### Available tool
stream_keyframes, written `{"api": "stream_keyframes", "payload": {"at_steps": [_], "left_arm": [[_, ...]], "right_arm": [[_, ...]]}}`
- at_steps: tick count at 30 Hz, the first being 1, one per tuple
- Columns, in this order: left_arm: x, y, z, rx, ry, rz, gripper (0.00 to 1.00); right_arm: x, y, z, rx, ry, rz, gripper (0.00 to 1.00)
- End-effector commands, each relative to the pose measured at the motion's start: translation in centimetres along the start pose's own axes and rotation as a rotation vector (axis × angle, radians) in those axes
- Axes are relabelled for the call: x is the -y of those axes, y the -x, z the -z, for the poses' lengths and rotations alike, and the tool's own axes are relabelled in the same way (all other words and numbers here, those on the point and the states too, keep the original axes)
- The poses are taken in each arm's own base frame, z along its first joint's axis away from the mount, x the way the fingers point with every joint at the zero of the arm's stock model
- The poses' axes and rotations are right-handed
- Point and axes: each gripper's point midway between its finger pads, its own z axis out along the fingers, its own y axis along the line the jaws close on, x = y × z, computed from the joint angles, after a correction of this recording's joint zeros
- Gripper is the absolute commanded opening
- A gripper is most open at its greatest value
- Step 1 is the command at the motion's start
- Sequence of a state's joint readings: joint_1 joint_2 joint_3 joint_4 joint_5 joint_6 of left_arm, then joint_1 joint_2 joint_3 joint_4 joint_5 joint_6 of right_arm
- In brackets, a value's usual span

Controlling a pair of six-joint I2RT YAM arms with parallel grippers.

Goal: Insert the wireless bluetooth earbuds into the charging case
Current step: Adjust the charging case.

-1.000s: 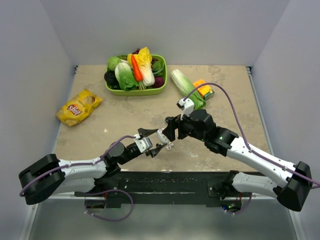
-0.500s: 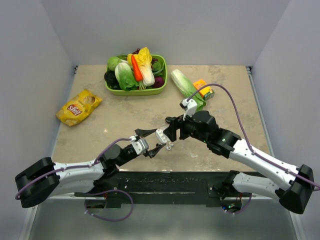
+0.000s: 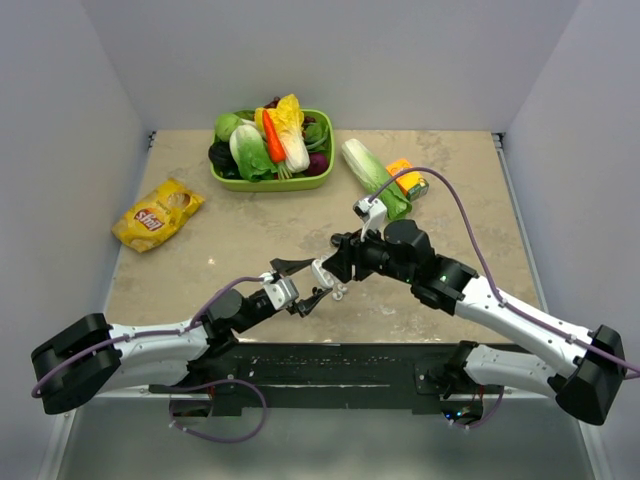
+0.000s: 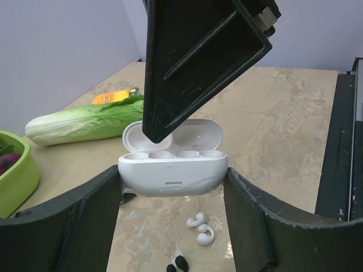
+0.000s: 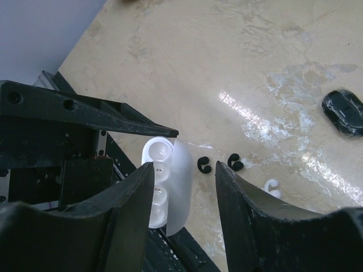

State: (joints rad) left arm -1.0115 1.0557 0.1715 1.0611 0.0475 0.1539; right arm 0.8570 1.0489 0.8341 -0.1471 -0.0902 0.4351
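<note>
White and glossy, the charging case [image 4: 173, 173] is pinched at its two ends by the left gripper [image 4: 173, 187], above the table [image 4: 272, 130]. Its long axis runs across from one finger to the other. The lid stands open, tilted to the far side, and the round wells look bare. The white earbuds [image 4: 199, 229] and the black earbuds [image 5: 204, 165] lie on the table under it. The right gripper [image 5: 184, 167], fingers spread, hangs just over the case. Far back, a green basket [image 3: 225, 180] holds vegetables [image 3: 270, 140].
</note>
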Motion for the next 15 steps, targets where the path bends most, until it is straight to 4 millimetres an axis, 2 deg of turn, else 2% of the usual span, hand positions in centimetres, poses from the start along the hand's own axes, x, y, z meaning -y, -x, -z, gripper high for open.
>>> {"api": "stream_keyframes", "payload": {"at_steps": [1,8,15], "left_arm": [[-0.3,2.3,-0.1,0.092,0.016,-0.022,0.0],[-0.4,2.3,0.1,0.096,0.021,-0.019,0.0],[-0.4,2.4,0.0,0.102,0.021,-0.02,0.0]], "right_arm": [[-1.2,1.1,-0.3,0.033,0.051,-0.017,0.49],[-0.7,0.5,-0.3,0.018,0.033,-0.018,0.38],[-0.3,-0.2,-0.6,-0.007,0.018,-0.018,0.37]]}}
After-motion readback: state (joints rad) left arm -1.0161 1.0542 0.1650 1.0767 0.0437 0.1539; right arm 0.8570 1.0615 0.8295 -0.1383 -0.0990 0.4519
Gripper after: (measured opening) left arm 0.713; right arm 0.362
